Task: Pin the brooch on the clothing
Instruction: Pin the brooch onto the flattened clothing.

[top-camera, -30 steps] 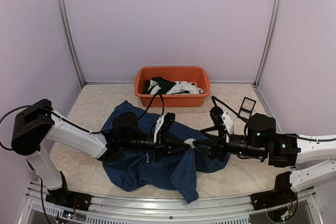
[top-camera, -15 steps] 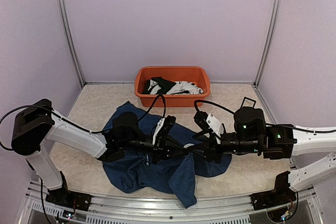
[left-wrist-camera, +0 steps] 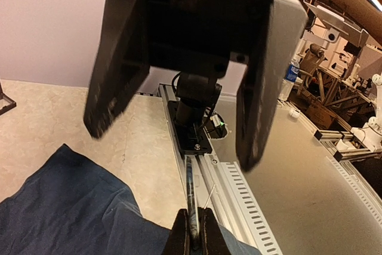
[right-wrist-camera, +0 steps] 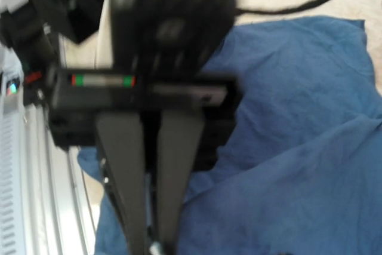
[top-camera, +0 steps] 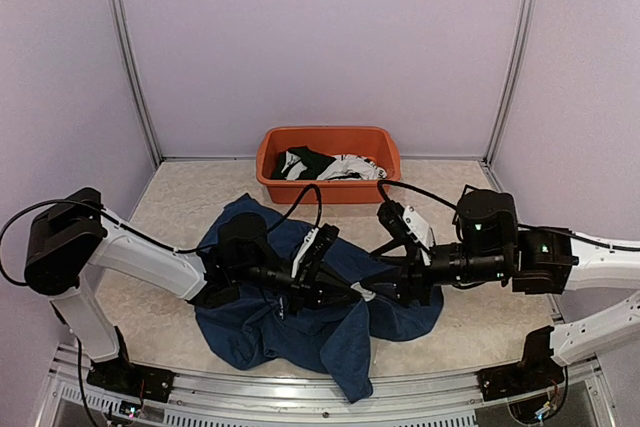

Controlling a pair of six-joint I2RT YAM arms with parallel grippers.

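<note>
The navy T-shirt (top-camera: 290, 332) lies crumpled on the table in front of both arms; it also shows in the left wrist view (left-wrist-camera: 71, 207) and the right wrist view (right-wrist-camera: 298, 147). My left gripper (top-camera: 345, 292) is shut on the brooch (left-wrist-camera: 194, 207), a thin blue marbled disc seen edge-on, with its silver pin (left-wrist-camera: 210, 196) sticking out beside it. The gripper holds it together with a lifted fold of the shirt. My right gripper (top-camera: 382, 292) faces it tip to tip. In the left wrist view, the right gripper (left-wrist-camera: 173, 147) is wide open and blurred. In the right wrist view, the left gripper (right-wrist-camera: 152, 246) points at the camera.
An orange tub (top-camera: 275, 182) with black and white garments (top-camera: 330, 165) stands at the back centre. The aluminium rail (top-camera: 300, 402) runs along the near table edge, also seen in the left wrist view (left-wrist-camera: 250, 219). Cables loop over both arms.
The right gripper has swung left toward the left gripper, then settled a little lower. The left gripper with the brooch has dropped slightly toward the near edge. The shirt's folds have shifted under them.
</note>
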